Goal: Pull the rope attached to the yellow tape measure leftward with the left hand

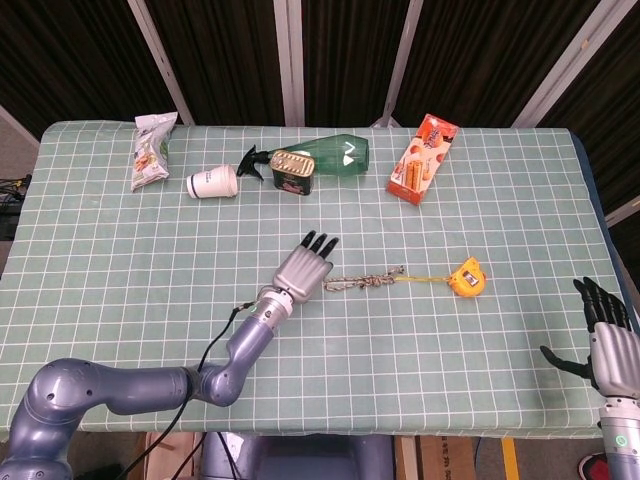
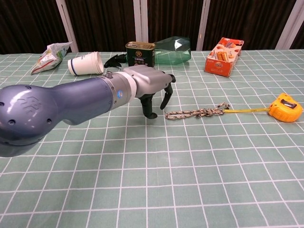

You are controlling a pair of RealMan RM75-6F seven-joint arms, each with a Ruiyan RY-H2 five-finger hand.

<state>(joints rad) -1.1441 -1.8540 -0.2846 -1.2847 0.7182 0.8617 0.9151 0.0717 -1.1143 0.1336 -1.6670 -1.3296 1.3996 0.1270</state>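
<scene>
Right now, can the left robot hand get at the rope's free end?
Probably yes. The left robot hand is open, fingers apart, hovering right beside the near end of the rope, which lies flat on bare tablecloth. Nothing stands between them; the tape measure sits at the rope's far end.
</scene>
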